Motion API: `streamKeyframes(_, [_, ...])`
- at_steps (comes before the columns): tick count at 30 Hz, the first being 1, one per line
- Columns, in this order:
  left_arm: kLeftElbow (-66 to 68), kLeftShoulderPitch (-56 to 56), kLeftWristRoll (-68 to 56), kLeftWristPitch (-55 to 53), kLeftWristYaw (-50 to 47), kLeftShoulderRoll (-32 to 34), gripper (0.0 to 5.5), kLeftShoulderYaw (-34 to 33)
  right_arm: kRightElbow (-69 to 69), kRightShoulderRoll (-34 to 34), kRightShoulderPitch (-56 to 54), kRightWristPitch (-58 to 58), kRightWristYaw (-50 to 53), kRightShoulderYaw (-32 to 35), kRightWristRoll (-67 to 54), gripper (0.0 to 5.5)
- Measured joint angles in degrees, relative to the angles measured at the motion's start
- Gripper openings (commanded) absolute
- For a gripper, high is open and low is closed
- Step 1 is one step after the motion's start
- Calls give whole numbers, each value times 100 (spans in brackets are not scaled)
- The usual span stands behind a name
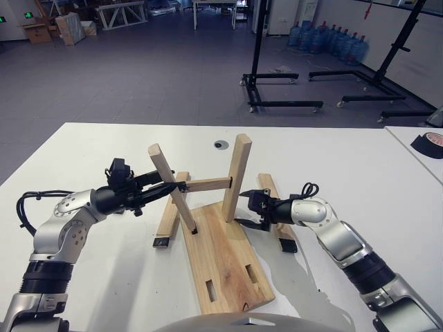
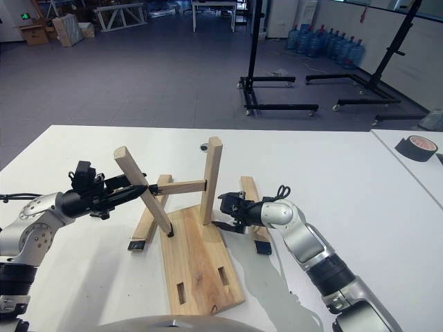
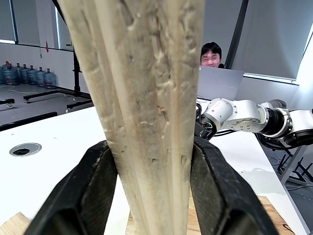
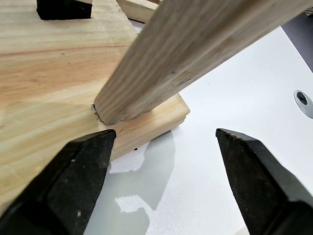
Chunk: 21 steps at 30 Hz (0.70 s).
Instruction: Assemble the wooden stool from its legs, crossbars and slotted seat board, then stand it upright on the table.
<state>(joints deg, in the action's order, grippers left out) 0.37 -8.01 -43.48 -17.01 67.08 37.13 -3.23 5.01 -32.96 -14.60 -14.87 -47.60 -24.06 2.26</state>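
Clamping the leaning leg about halfway up, the left gripper has both fingers pressed flat against opposite sides of the wood. That grip looks like the reason the leg stands at all, because its foot sits in a slot of the seat board at a clear slant, top tipped toward the robot's left. Over on the other side, the upright leg stands nearly straight in its own slot near the board's far right corner. The crossbar runs level between the two and meets the leaning leg right by the left gripper's fingertips. The right gripper hovers low beside the upright leg's foot, fingers spread wide with nothing between them. Whether a fingertip brushes the board's edge is hard to say from the wrist view; it probably sits just clear. The likely idea is that one arm steadies the frame while the other is placed to brace or nudge the base. The board lies flat on the white table, and the empty slots at its near end mark the job as roughly half done. The left spare leg lies on the table just beside the board, and the right spare leg lies along the opposite edge, behind the right gripper.
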Motion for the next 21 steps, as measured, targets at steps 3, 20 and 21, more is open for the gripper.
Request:
streamKeyframes(3, [-11, 37, 3, 55, -29, 29, 201, 76, 302, -54, 247, -230, -155, 170, -295, 378])
streamKeyframes(20, [-234, 48, 3, 419, -342, 270, 201, 493, 2847, 417, -843, -1217, 381, 1785, -2662, 378])
streamKeyframes(21, [-234, 46, 3, 427, -351, 280, 201, 505, 2799, 570, -1103, -960, 673, 1700, -2285, 378])
